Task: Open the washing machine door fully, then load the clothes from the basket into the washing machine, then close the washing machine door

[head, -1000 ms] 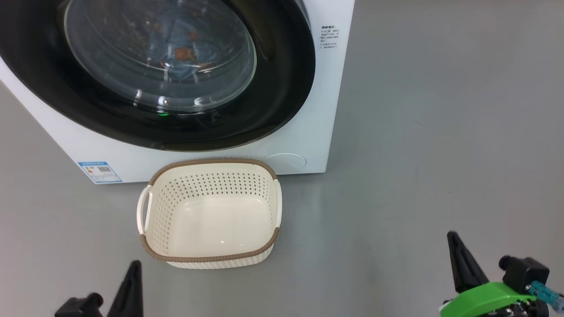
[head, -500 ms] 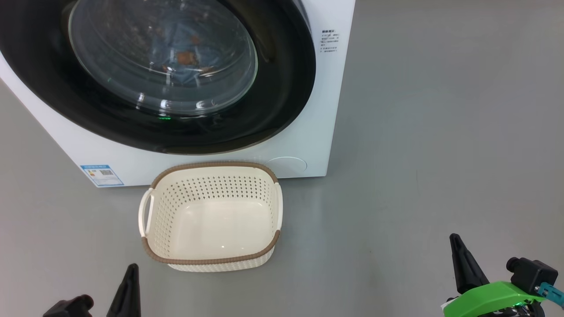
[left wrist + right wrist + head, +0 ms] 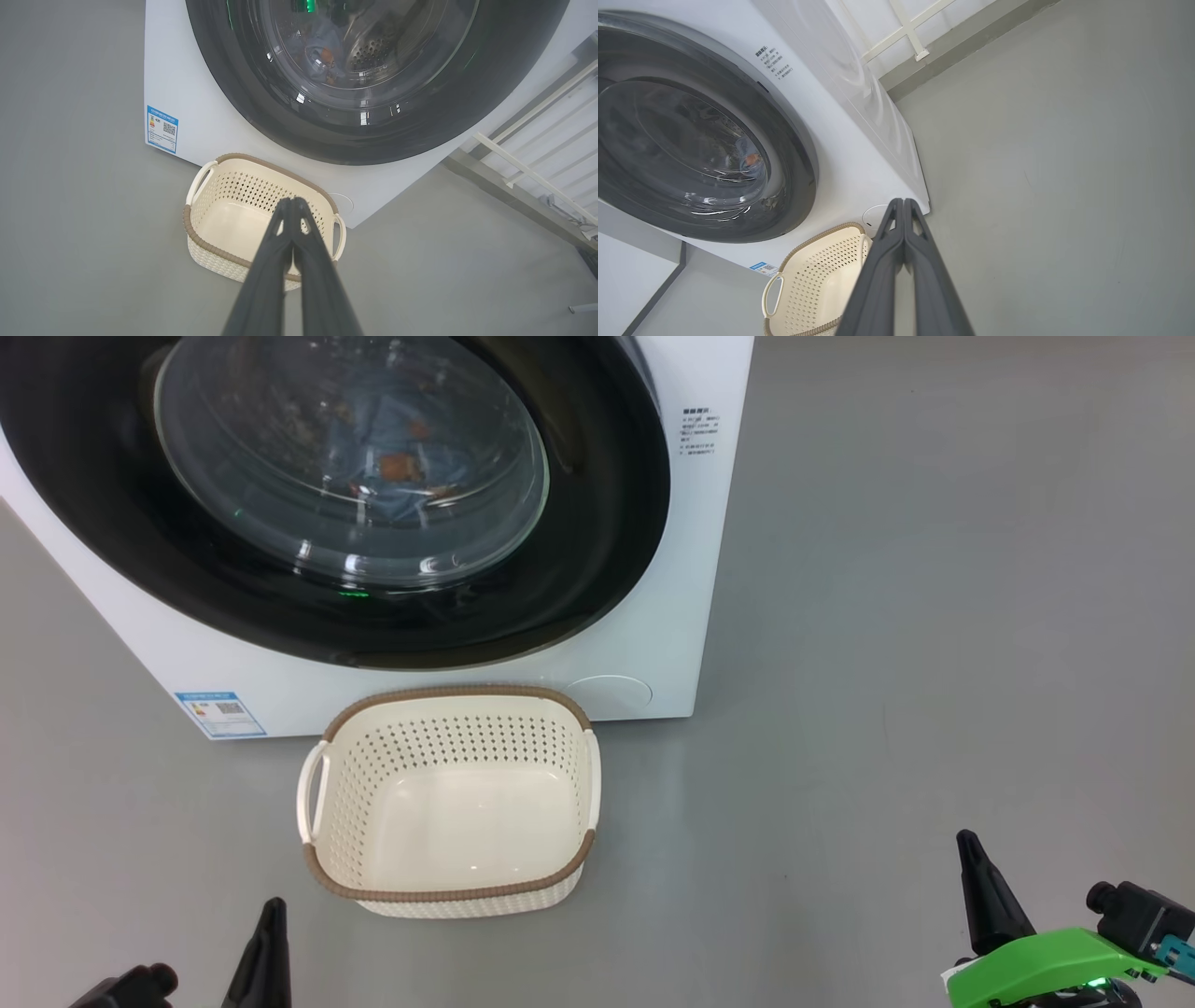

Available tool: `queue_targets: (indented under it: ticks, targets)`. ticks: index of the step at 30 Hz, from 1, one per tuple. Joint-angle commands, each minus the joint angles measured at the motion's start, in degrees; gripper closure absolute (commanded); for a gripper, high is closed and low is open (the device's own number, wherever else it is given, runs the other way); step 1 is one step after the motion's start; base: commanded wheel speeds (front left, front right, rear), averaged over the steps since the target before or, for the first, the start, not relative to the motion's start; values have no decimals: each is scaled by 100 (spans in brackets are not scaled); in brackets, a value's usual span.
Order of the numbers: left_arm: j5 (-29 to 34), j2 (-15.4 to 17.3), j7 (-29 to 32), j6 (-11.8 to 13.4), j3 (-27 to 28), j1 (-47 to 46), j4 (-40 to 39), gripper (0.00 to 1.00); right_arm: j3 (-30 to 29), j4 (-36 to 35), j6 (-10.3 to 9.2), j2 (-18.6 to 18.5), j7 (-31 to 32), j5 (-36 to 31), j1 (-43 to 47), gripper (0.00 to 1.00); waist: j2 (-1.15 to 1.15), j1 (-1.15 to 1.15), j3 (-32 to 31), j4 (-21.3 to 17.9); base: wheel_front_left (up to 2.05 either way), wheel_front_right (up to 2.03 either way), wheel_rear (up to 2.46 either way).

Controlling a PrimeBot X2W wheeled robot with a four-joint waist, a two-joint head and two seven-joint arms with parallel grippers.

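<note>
We are finding a blue QR-code label [image 3: 220, 712] low on the washing machine [image 3: 644, 625] and small dark print [image 3: 700, 429] higher up, both too small to read.

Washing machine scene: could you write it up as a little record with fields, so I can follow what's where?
door: shut, flush with the washer
clothes: blue printed one seen behind the door; cream one not discernible
basket: empty, on the floor before the washer
left jaws: shut, holding nothing
right jaws: shut, holding nothing
</note>
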Motion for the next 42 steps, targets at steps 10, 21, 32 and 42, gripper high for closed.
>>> queue_targets:
  ticks: [10, 21, 32, 42]
  targets:
    - [-679, 52, 179, 6, 165, -245, -112, 100, -24, -218, -3, -25, 176, 690, -123, 100, 0, 0, -53, 10, 0, 0, 0]
    - [-1316, 38, 348, 4, 235, -304, -112, 100, -48, -278, -4, -6, 363, 1319, -133, 100, 0, -1, -111, 20, 0, 0, 0]
    - [-1950, 23, 518, 1, 307, -362, -112, 100, -72, -338, -4, 14, 550, 1945, -143, 100, 0, -1, -169, 30, 0, 0, 0]
    - [-2523, 8, 673, -1, 374, -415, -113, 100, -94, -393, -5, 32, 719, 2513, -152, 100, 0, -1, -221, 39, 0, 0, 0]
